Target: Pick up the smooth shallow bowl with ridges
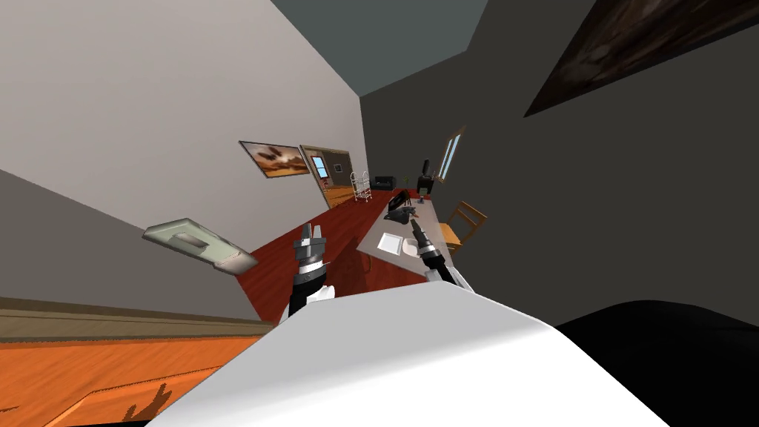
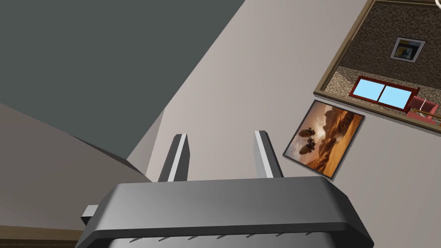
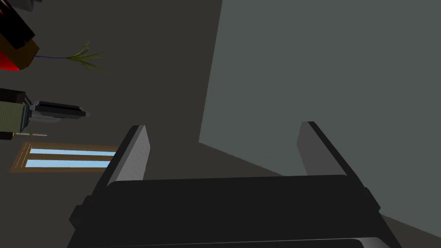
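In the head view, a grey rectangular table (image 1: pixel 378 226) is lying at 1 o'clock. What I am taking for the small white shallow bowl (image 1: pixel 410 248) is sitting near its close edge, at 3 o'clock of a flat white square plate (image 1: pixel 388 242). The right gripper (image 1: pixel 414 222) is hovering at the bowl's 12 o'clock and should be tipping down to straddle the rim. Dark clutter (image 1: pixel 400 213) is crowding the far end, and the left gripper (image 1: pixel 312 233) is hanging at 9 o'clock. In the left wrist view, its fingers (image 2: pixel 177 157) are standing apart, empty. In the right wrist view, the right fingers (image 3: pixel 131 150) are spreading wide on nothing.
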### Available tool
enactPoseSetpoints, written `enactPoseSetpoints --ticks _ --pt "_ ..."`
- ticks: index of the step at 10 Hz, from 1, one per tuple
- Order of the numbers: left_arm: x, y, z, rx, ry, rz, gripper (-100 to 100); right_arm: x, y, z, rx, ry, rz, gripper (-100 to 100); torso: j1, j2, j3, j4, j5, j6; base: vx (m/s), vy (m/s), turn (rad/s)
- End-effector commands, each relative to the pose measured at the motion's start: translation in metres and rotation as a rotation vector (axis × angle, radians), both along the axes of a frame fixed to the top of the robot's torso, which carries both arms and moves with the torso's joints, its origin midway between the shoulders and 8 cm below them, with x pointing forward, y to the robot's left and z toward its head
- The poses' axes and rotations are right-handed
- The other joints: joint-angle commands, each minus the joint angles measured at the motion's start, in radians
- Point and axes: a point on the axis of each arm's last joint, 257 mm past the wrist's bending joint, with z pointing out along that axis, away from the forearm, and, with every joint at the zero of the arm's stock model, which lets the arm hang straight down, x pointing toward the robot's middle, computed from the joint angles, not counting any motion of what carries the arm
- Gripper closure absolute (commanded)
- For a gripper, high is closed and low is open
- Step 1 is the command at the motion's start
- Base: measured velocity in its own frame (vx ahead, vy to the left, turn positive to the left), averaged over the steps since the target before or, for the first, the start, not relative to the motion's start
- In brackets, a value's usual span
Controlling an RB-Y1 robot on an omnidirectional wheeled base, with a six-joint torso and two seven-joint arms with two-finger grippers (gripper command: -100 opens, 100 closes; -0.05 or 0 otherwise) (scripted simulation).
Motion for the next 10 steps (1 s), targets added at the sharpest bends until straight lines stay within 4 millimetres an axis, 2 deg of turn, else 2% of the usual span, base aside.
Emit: enactPoseSetpoints --ticks 1,3,4,6,7,8,9,10 --pt "0.0 0.0 0.0 0.0 0.0 0.0 0 0.006 0.002 -0.012 -0.04 0.036 -0.01 -100 0.0 0.0 0.0 0.0 0.0 0.0 0.008 0.006 0.048" --pt "0.0 0.0 0.0 0.0 0.0 0.0 0 0.016 0.003 -0.058 -0.172 0.143 -0.033 -100 0.0 0.0 0.0 0.0 0.0 0.0 0.008 0.013 0.136" --pt "0.0 0.0 0.0 0.0 0.0 0.0 0 0.016 0.003 -0.061 -0.172 0.15 -0.034 -100 0.0 0.0 0.0 0.0 0.0 0.0 0.009 0.007 0.091" --pt "0.0 0.0 0.0 0.0 0.0 0.0 0 0.022 0.001 -0.11 -0.313 0.26 -0.051 -100 0.0 0.0 0.0 0.0 0.0 0.0 0.009 0.011 0.168" --pt "0.0 0.0 0.0 0.0 0.0 0.0 0 0.022 0.0 -0.114 -0.319 0.267 -0.053 -100 0.0 0.0 0.0 0.0 0.0 0.0 0.009 0.008 0.071" --pt "0.0 0.0 0.0 0.0 0.0 0.0 0 0.023 -0.003 -0.139 -0.397 0.324 -0.061 -100 0.0 0.0 0.0 0.0 0.0 0.001 0.005 0.012 0.111" --pt "0.0 0.0 0.0 0.0 0.0 0.0 0 0.023 -0.003 -0.141 -0.397 0.327 -0.061 -100 0.0 0.0 0.0 0.0 0.0 0.0 0.004 0.008 0.084" --pt "0.0 0.0 0.0 0.0 0.0 0.0 0 0.023 -0.007 -0.164 -0.477 0.379 -0.067 -100 0.0 0.0 0.0 0.0 0.0 0.001 0.006 0.01 0.143"
